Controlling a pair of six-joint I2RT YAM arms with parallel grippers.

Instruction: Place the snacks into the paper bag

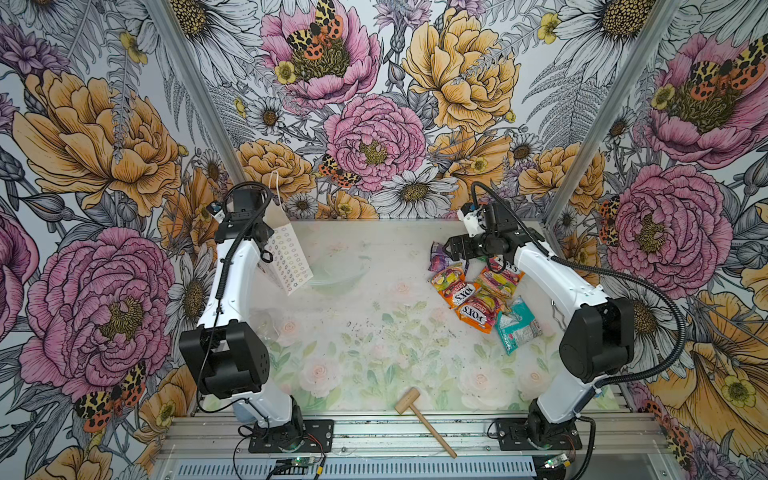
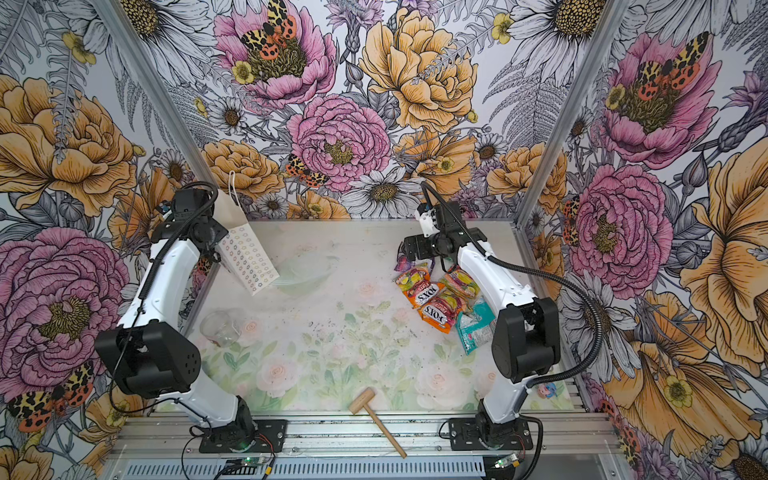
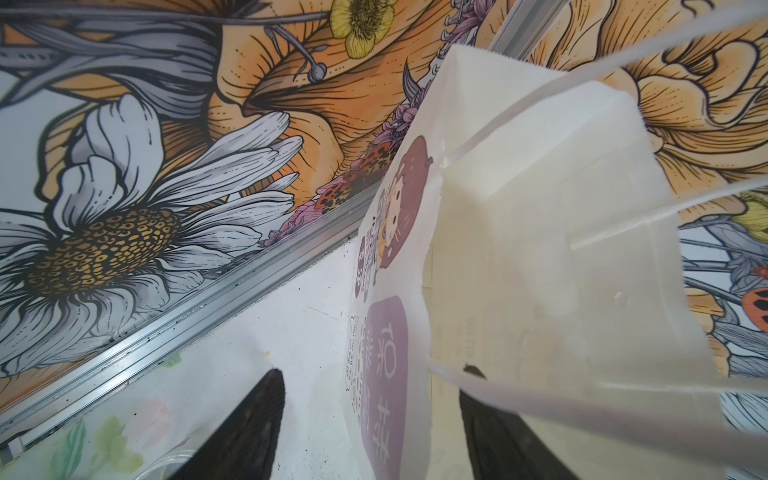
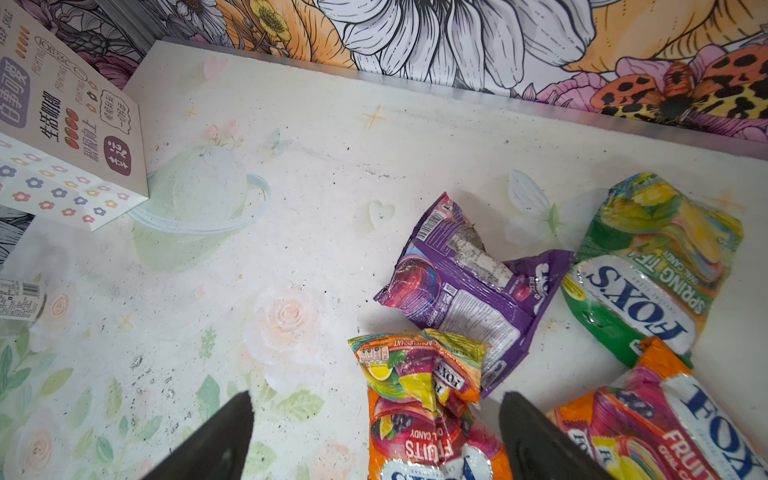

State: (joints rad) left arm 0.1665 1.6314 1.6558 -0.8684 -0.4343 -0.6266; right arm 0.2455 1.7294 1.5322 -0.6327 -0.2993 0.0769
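Observation:
The paper bag (image 1: 289, 264) (image 2: 248, 261) stands tilted at the back left, its mouth open in the left wrist view (image 3: 519, 249). My left gripper (image 3: 372, 370) is open astride the bag's upper side wall, with one finger (image 3: 249, 424) outside and the other (image 3: 498, 432) inside; neither pad presses the paper. The snacks lie in a heap at the right: orange packets (image 4: 424, 415), a purple one (image 4: 465, 291), a green one (image 4: 648, 274) and a teal one (image 1: 517, 324). My right gripper (image 4: 376, 395) (image 1: 449, 251) hangs open over the heap's far end, an orange packet between its fingers.
A wooden mallet (image 1: 424, 419) lies near the front edge. A clear glass jar (image 2: 220, 328) stands by the left arm. The back wall's metal rail (image 4: 457, 91) runs close behind the snacks.

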